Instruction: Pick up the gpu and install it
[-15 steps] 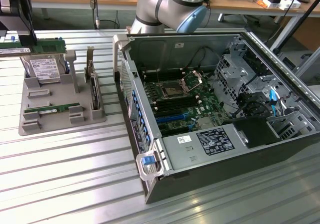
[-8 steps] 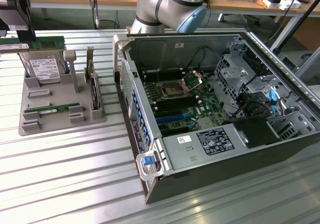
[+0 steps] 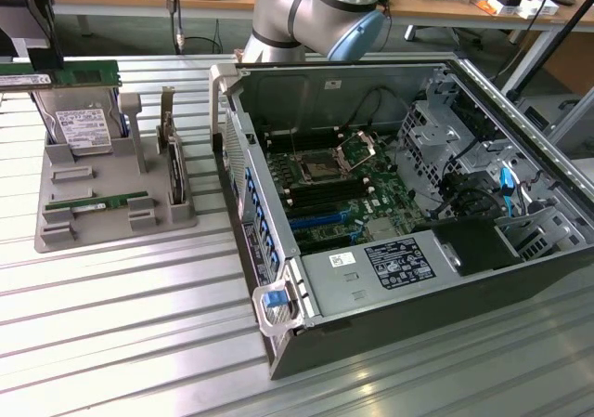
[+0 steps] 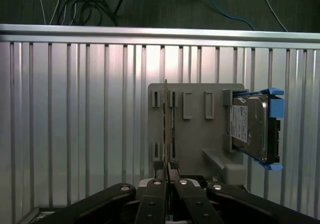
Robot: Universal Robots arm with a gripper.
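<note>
A memory stick (image 3: 70, 71), a long thin green board stick, hangs level above the far end of the grey parts tray (image 3: 102, 227) at the exterior view's left. My gripper (image 3: 35, 62) is shut on it from above. In the wrist view the stick (image 4: 165, 124) shows edge-on, running out from between my black fingertips (image 4: 159, 173), with my gripper (image 4: 166, 170) over the tray (image 4: 195, 134). The open computer case (image 3: 306, 292) with its motherboard (image 3: 325, 189) lies to the exterior view's right, apart from the gripper.
In the tray are a silver hard drive in blue rails (image 3: 83, 124) (image 4: 250, 126), another green stick (image 3: 93, 201) lying in a slot, and an upright dark card with a metal bracket (image 3: 173, 162). The ribbed metal table (image 3: 121, 324) runs around both.
</note>
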